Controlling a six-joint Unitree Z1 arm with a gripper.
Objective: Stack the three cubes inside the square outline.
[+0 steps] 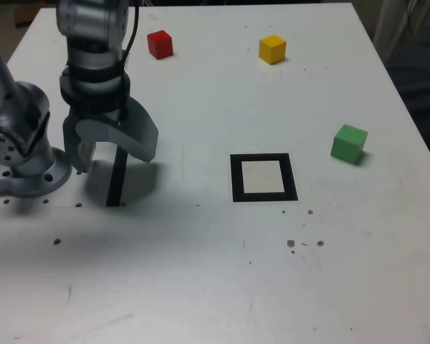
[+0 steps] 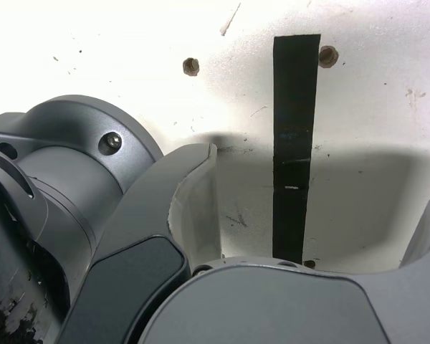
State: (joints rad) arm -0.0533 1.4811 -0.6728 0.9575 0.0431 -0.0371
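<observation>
With its gripper (image 1: pixel 117 156) spread wide and empty at centre left of the exterior view, the arm should approach the green cube (image 1: pixel 349 143), at right, squarely, jaws straddling opposite faces.

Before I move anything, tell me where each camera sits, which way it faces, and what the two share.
Exterior view: off the arm, raised, looking down across the white tabletop at three small solid cubes, red, yellow and green, and a flat black square outline; the arm's grey base and open pincer show at the exterior view's left.
Wrist view: on the wrist, looking down past the open pincer; part of the base shows.
Shared: pincer, base, tabletop and straight black strip.
</observation>
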